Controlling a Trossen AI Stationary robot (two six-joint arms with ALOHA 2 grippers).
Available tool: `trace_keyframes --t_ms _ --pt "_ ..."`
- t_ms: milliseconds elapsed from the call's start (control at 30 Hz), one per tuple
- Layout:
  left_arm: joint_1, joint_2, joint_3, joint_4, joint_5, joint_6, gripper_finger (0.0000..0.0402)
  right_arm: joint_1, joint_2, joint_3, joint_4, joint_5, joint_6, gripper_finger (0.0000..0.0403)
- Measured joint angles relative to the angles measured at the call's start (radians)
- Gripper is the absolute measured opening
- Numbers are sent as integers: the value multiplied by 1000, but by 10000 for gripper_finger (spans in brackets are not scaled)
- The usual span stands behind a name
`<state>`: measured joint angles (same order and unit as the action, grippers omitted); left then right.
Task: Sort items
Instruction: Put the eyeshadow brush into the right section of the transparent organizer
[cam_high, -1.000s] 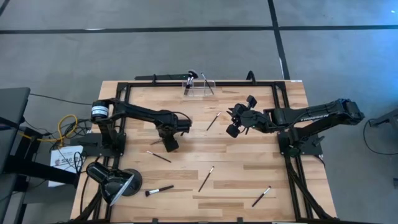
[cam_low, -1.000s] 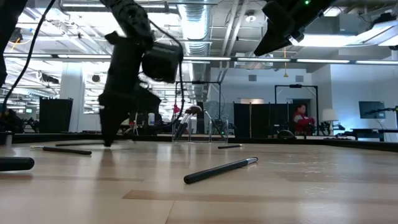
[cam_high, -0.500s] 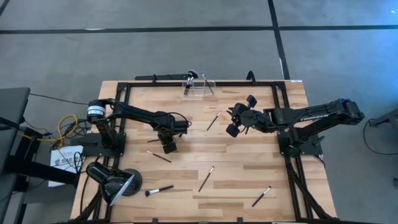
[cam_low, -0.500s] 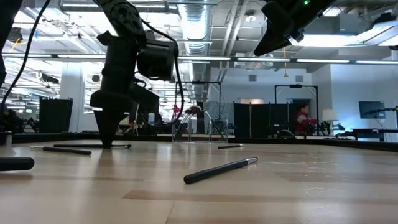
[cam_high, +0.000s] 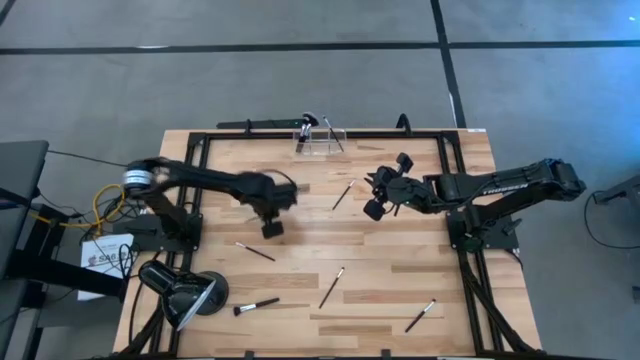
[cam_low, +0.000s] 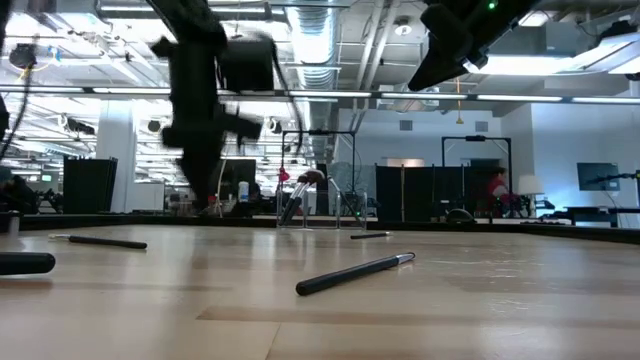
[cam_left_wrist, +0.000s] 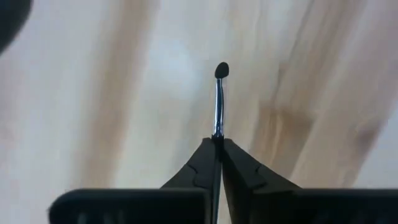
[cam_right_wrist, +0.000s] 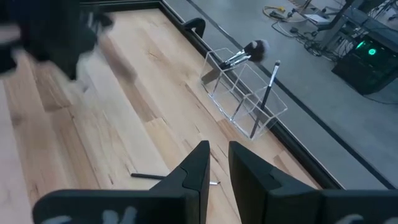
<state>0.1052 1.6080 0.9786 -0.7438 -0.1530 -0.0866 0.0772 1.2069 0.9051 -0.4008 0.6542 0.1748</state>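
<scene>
Grey floor (cam_high: 300, 80) crossed by dark lines surrounds the wooden table (cam_high: 380, 255). Behind it, an open hall with ceiling lights (cam_low: 330, 45), ducts and dark partitions (cam_low: 420, 195).

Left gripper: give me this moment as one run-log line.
left gripper: shut on brush, raised off table | right gripper: waiting, empty | clear holder: three brushes in

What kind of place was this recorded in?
Probably a large open robotics lab or workshop: exposed ceiling ducts and strip lights, more workstations with a person behind the wooden table, and cabled equipment on the floor.
</scene>
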Motion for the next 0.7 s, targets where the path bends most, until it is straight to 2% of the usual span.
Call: trace_keyframes --t_ms 100,300,400,533,633,700 --pt "7 -117 -52 162 18 29 12 -1 40 0 5 -1 -11 52" --pt "27 -325 -281 704 150 60 12 -1 162 -1 128 -81 -113 52" --pt "45 -391 -421 993 222 65 12 6 221 -1 302 -155 -196 52" --pt "78 -427 -596 1376 305 56 15 14 306 0 570 -308 -285 52" --pt "98 -438 -672 1590 362 53 14 -4 364 0 726 -395 -303 54" --pt "105 -431 -697 1674 387 51 13 -23 393 -1 825 -448 -288 60"
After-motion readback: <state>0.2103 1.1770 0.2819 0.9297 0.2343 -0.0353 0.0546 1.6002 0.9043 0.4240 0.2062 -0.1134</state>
